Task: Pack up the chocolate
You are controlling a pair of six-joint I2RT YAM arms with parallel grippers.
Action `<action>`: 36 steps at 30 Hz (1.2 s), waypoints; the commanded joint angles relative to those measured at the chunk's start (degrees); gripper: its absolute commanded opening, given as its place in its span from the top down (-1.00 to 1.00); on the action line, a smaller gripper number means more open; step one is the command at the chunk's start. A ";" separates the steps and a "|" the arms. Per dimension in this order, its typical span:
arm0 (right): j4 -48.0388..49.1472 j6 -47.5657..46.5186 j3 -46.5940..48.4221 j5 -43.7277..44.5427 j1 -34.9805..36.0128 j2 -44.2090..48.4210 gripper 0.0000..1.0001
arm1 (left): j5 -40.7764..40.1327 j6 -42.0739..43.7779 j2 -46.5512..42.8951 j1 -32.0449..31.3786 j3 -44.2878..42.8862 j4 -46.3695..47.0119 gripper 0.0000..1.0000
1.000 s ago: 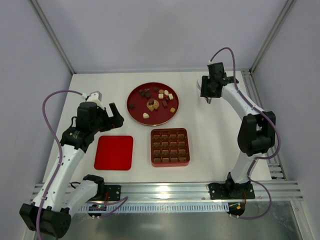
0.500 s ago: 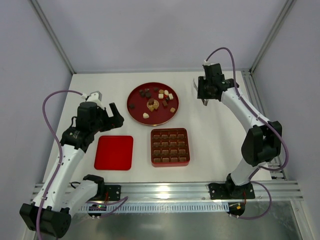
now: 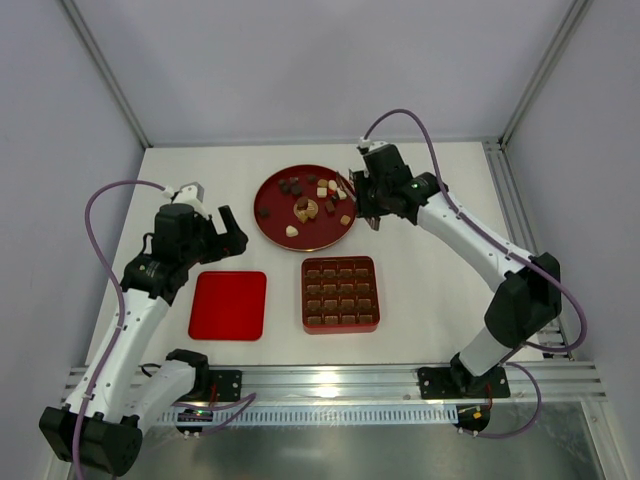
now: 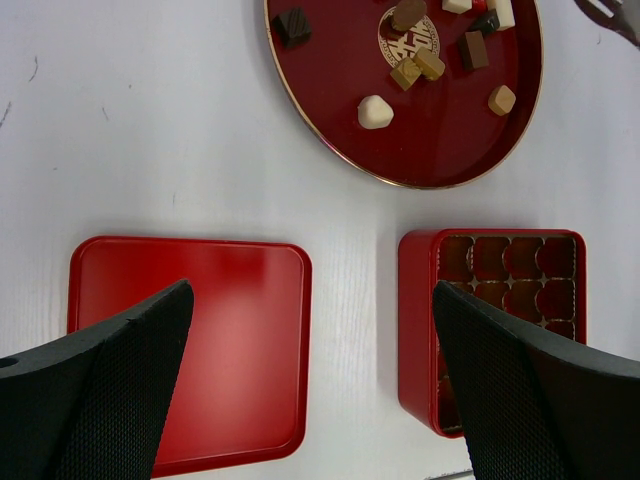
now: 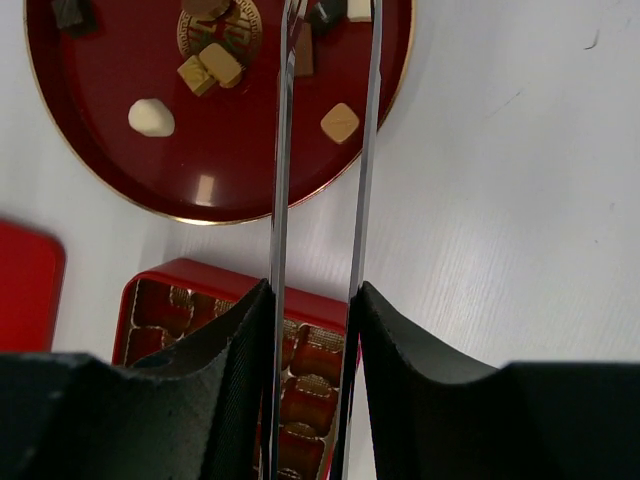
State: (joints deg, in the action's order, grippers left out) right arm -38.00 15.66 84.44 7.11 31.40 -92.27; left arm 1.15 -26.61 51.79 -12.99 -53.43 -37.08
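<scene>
The chocolate [image 3: 307, 208], a scatter of small dark brown, tan and cream-white pieces, all lies on a round glossy red plate [image 3: 275, 228] that sits toward the far edge of the white worktop [image 3: 440, 280], about midway across. Over the plate's right side hangs the right claw [image 5: 332, 10], its two thin metal blades a narrow gap apart and gripping nothing that I can see, though their tips run out of the wrist view. Nearer the front edge, just this side of the plate, stands a square red box [image 3: 304, 295] with a brown grid of compartments. A flat red square lid [image 3: 228, 305] lies to its left, apart from it. The left claw [image 4: 312, 290] hovers to the left of the plate, spread fully wide and empty.
</scene>
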 commanded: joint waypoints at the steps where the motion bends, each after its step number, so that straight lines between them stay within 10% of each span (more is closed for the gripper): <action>1: 0.74 1.48 0.63 0.18 3.31 0.61 0.18 | 0.52 0.07 -0.37 0.07 -0.27 1.05 -0.99; 36: 2.93 0.69 2.30 1.41 5.43 -11.27 0.16 | 0.35 0.15 -0.02 0.07 0.08 1.05 -1.00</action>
State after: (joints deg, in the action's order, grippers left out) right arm -37.32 16.64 84.42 7.57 36.64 -103.66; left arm 1.15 -26.59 51.81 -12.99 -53.43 -37.08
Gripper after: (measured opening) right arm 0.422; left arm 0.995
